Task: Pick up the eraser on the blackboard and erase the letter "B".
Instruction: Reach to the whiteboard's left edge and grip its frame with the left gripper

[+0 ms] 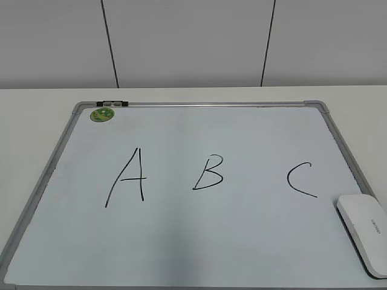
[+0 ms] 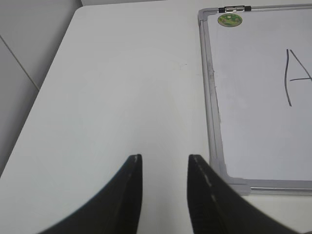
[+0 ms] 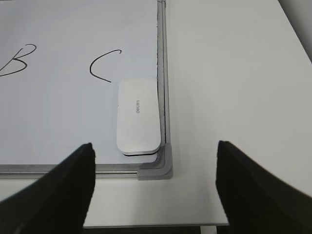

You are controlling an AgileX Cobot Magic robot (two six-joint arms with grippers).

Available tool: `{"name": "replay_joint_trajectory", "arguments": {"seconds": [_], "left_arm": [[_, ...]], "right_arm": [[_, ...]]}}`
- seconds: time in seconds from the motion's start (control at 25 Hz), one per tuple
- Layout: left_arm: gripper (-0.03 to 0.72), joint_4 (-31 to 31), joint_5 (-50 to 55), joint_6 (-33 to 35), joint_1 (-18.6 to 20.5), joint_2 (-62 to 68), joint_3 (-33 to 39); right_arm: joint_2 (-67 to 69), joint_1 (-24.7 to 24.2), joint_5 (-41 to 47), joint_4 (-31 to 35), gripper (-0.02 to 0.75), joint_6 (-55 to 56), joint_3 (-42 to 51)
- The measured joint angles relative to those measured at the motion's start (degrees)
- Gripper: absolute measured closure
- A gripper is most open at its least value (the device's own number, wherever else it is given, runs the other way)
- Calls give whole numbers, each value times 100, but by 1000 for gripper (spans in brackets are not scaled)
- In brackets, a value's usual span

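The blackboard (image 1: 199,241) is a white board in a grey frame lying flat on the table. The black letter "B" (image 1: 208,172) is drawn at its middle, between an "A" (image 1: 127,175) and a "C" (image 1: 300,179). The white eraser (image 1: 364,232) lies on the board's near right corner. In the right wrist view the eraser (image 3: 139,117) lies ahead of my right gripper (image 3: 155,151), which is wide open and empty above the board's corner; the "B" (image 3: 17,59) shows at the far left. My left gripper (image 2: 164,158) is open and empty over the table, left of the board (image 2: 253,126).
A round green sticker (image 1: 101,114) and a black clip (image 1: 112,103) sit at the board's far left corner. A white table (image 2: 122,87) surrounds the board; its near edge (image 3: 156,225) runs just under my right gripper. A grey wall (image 1: 193,42) stands behind.
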Motion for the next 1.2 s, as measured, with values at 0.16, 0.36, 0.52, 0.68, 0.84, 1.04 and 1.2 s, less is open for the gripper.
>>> {"name": "replay_joint_trajectory", "arguments": {"seconds": [0.16, 0.36, 0.52, 0.68, 0.84, 1.04, 1.2], "left_arm": [[458, 0, 0, 0, 0, 0, 0], [458, 0, 0, 0, 0, 0, 0], [458, 0, 0, 0, 0, 0, 0], [458, 0, 0, 0, 0, 0, 0], [457, 0, 0, 0, 0, 0, 0], [457, 0, 0, 0, 0, 0, 0], [457, 0, 0, 0, 0, 0, 0]], "right_arm": [[0, 0, 0, 0, 165, 0, 0], [0, 0, 0, 0, 165, 0, 0], [0, 0, 0, 0, 165, 0, 0], [0, 0, 0, 0, 165, 0, 0], [0, 0, 0, 0, 165, 0, 0], [0, 0, 0, 0, 165, 0, 0], [0, 0, 0, 0, 165, 0, 0]]}}
